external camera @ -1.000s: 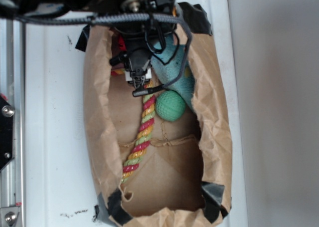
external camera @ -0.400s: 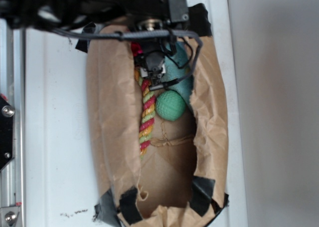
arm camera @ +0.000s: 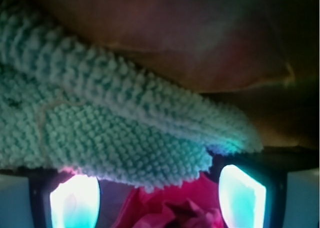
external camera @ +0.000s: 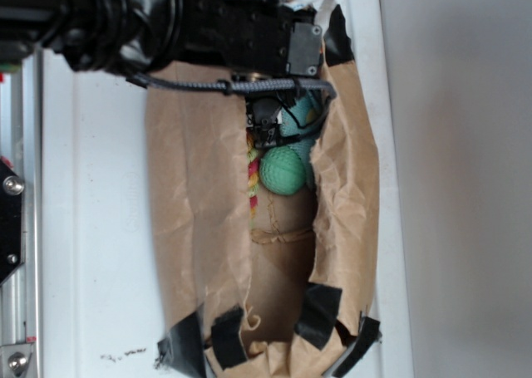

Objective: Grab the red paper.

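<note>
In the wrist view the red paper [arm camera: 170,210], a crumpled bright red wad, lies low in the middle between my two glowing fingers [arm camera: 75,203]. My gripper [arm camera: 158,190] is open, its jaws wide on either side of the wad and not pressing it. A teal knit cloth [arm camera: 100,128] overhangs the wad's top. From the exterior view my gripper [external camera: 266,135] reaches down inside the brown paper bag [external camera: 195,212], just above the green ball [external camera: 283,169]. There the arm hides the red paper.
A red, yellow and green twisted rope [external camera: 253,183] peeks out beside the ball. The teal cloth [external camera: 303,112] lies right of the gripper. The bag's walls fold inward, leaving a narrow opening. Black tape [external camera: 316,316] holds the bag's lower end to the white table [external camera: 100,228].
The arm has swung toward the bag's top right and deeper in. The bag's left wall has folded inward, covering most of the rope and narrowing the opening.
</note>
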Available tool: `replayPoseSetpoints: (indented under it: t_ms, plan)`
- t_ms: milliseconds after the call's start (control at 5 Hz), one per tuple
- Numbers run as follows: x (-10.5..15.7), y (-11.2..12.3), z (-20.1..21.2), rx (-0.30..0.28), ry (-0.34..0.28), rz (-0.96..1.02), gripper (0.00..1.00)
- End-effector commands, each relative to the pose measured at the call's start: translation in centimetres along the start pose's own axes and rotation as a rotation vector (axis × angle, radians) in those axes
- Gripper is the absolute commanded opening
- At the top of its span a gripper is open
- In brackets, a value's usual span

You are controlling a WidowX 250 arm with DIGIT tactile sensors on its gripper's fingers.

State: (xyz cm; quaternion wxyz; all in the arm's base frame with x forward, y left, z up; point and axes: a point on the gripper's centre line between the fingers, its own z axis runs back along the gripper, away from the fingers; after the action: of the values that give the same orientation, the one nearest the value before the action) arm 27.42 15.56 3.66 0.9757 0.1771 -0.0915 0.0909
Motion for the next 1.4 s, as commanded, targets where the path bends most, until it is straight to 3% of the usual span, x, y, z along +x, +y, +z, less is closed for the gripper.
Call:
replayPoseSetpoints:
  t_ms: [0,200,800,1200]
  plan:
    - [0.5,1.4,1.6,-0.016,-0.036,0.007,0.69]
    - [0.8,1.6,2.2,-0.020,-0.058,0.022,0.00]
    - [1.4,2.7,3.8,-0.050,-0.084,0.063,0.00]
    - [1.5,4.1,5.9,-0.121,-0.078,0.121,0.00]
